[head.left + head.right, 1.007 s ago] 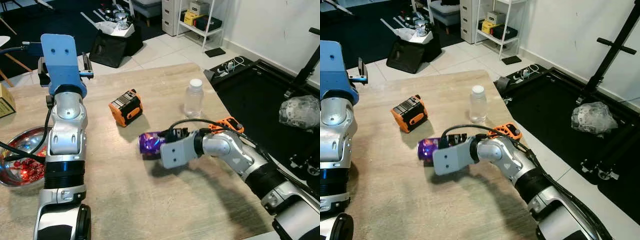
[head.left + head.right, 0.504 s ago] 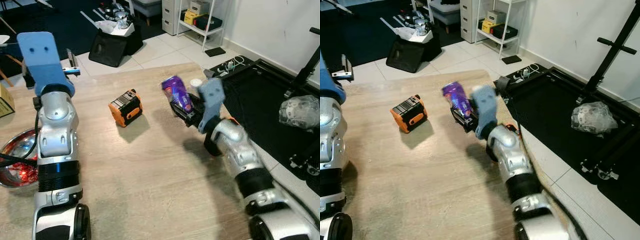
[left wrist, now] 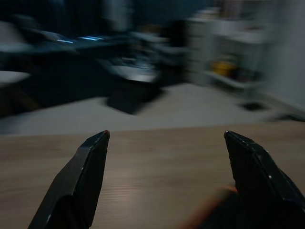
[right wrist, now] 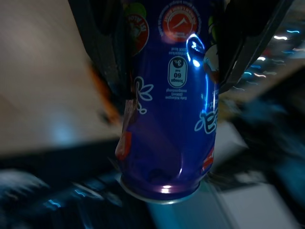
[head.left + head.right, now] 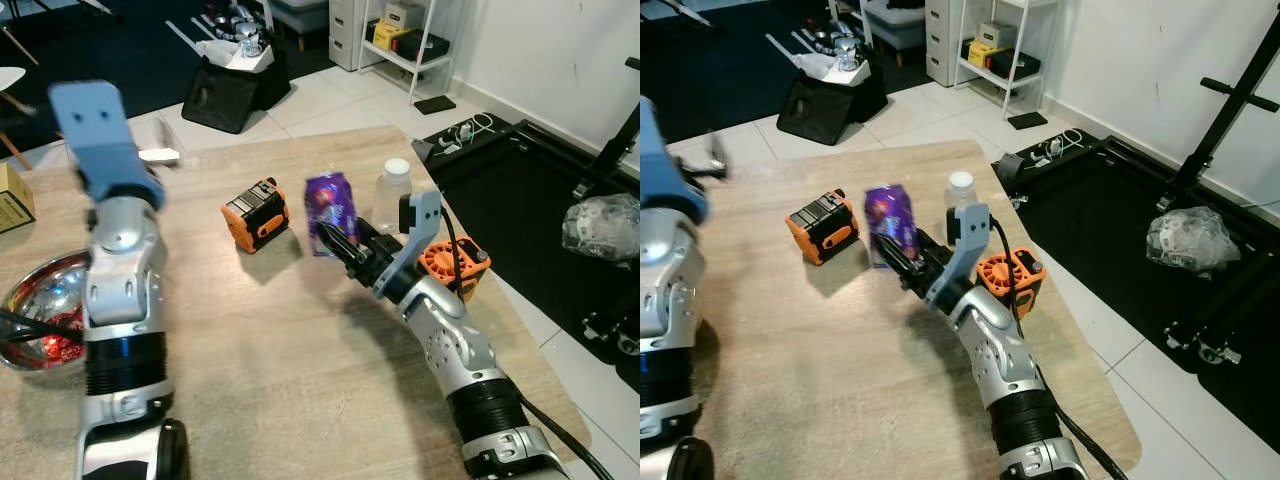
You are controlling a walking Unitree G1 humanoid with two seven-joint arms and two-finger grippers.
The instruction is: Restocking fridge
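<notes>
Right gripper (image 5: 338, 238) clamping a purple drink can (image 5: 329, 212) raised above the wooden table (image 5: 280, 350), between an orange-and-black battery pack (image 5: 256, 213) and a clear plastic bottle (image 5: 391, 193), left gripper (image 3: 164, 157) spread wide over the table's far side, steel bowl (image 5: 35, 290) of red pieces at the left edge.

My head cameras look forward and down over the wooden table (image 5: 300, 380), both sharing it. My left wrist camera faces level across the tabletop. My right wrist camera sits close against a purple can (image 4: 167, 119).
</notes>
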